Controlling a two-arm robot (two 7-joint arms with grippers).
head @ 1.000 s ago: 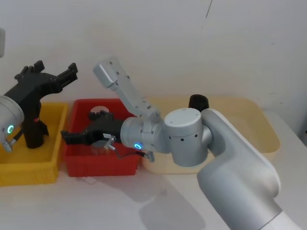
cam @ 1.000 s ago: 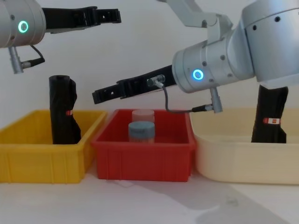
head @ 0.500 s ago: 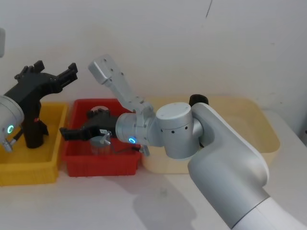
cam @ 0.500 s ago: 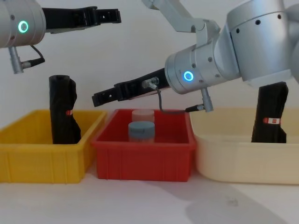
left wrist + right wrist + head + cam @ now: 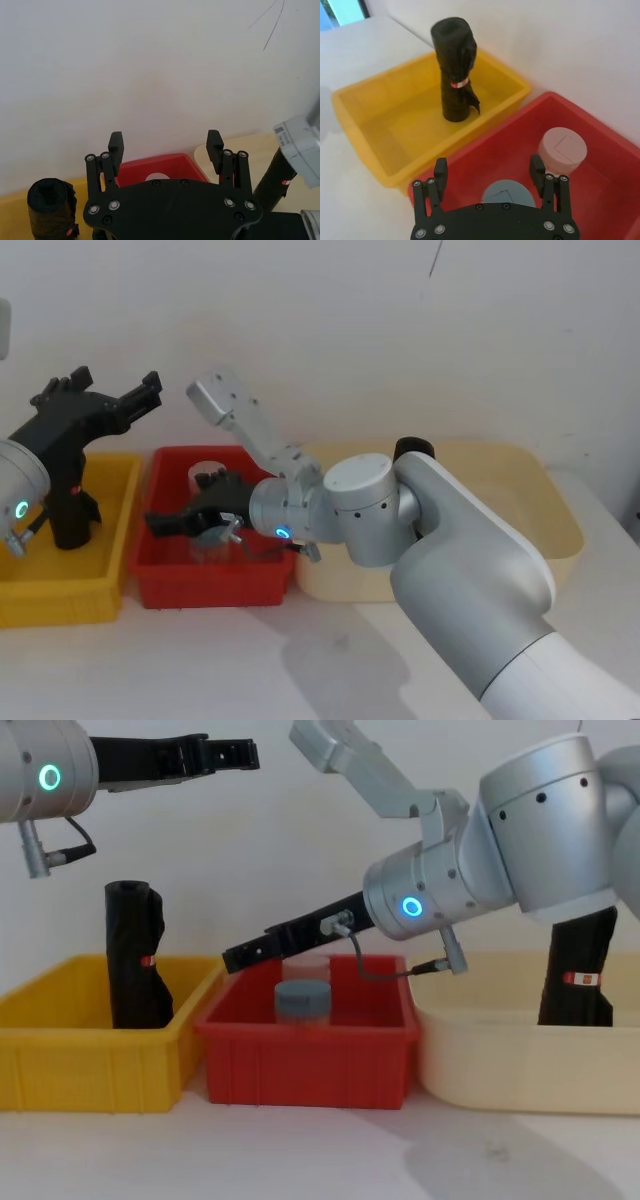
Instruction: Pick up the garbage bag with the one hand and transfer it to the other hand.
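Observation:
The garbage bag (image 5: 135,960), a tall black roll, stands upright in the yellow bin (image 5: 90,1070); the right wrist view shows a red-and-white band round the garbage bag (image 5: 455,70). My left gripper (image 5: 235,755), on the green-lit arm, hovers open well above the bag (image 5: 68,512) and holds nothing; it looks the same in its own wrist view (image 5: 165,141). My right gripper (image 5: 235,958), on the blue-lit arm, reaches left over the red bin (image 5: 300,1060). It is open (image 5: 488,170) and empty, just above a blue-lidded jar (image 5: 509,192).
A second black roll (image 5: 580,970) stands in the beige tub (image 5: 500,1060) at the right, partly behind my right arm. The red bin also holds a pink-lidded jar (image 5: 562,150). The three bins sit side by side against a white wall.
My right gripper has drawn back to the right and dipped lower toward the red bin. The left arm and both rolls have not moved.

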